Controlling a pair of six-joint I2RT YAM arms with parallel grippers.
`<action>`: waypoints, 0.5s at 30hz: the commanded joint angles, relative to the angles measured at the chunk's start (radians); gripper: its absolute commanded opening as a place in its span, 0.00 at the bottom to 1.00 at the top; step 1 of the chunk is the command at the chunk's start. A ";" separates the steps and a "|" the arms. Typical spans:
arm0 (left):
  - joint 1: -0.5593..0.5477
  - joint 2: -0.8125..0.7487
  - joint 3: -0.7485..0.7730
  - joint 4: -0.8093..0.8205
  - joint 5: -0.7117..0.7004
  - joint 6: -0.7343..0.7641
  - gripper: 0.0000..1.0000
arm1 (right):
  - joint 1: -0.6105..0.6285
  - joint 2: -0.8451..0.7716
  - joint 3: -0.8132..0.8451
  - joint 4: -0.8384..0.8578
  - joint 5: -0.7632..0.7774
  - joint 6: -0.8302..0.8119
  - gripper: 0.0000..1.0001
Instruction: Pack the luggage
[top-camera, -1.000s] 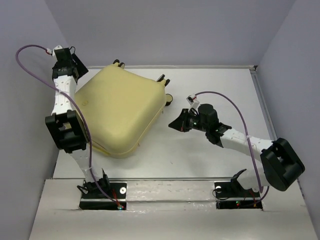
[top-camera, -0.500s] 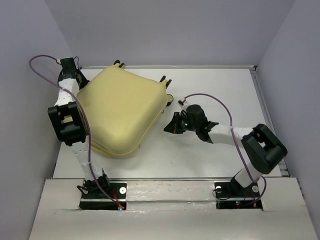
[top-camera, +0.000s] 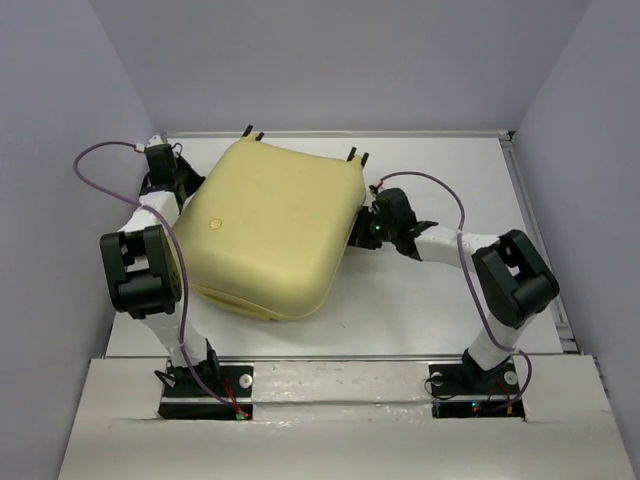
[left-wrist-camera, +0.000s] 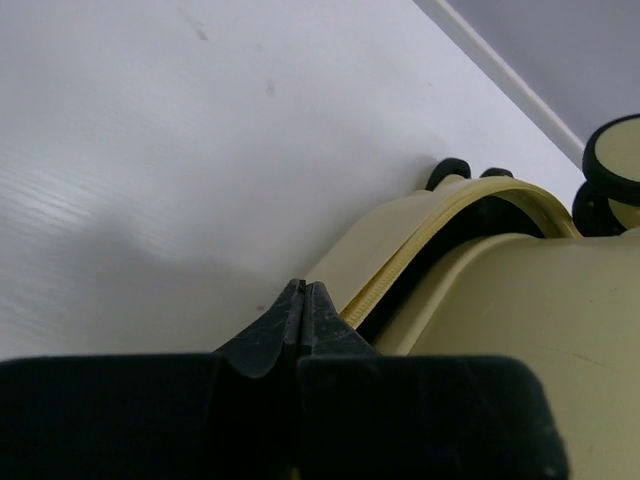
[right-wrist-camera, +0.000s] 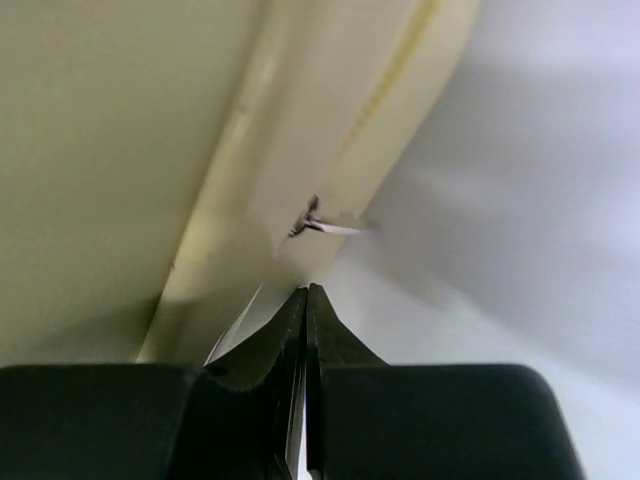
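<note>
Luggage (top-camera: 270, 235): one case, flanked by left pincer (left-wrist-camera: 305, 293) and right pincer (right-wrist-camera: 306, 293), both closed tight, empty.

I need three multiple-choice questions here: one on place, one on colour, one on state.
1. Where is the right claw?
A) at the right side of the luggage
B) above the lid's middle
C) near the arm bases
2. Which colour is the luggage?
A) red
B) pale yellow
C) blue
3. How is the left claw?
A) wide open
B) shut
C) out of view
Answers: A, the top view shows it there; B, yellow in every view; B, its jaws meet.
</note>
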 joint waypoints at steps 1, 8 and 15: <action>-0.333 -0.022 -0.041 -0.118 0.298 -0.073 0.06 | -0.108 -0.107 0.030 0.244 -0.037 0.021 0.07; -0.422 -0.015 -0.010 0.008 0.295 -0.199 0.06 | -0.274 -0.172 0.034 0.129 -0.094 -0.066 0.07; -0.401 -0.131 0.045 -0.032 0.115 -0.168 0.49 | -0.294 -0.159 0.066 0.055 -0.100 -0.106 0.07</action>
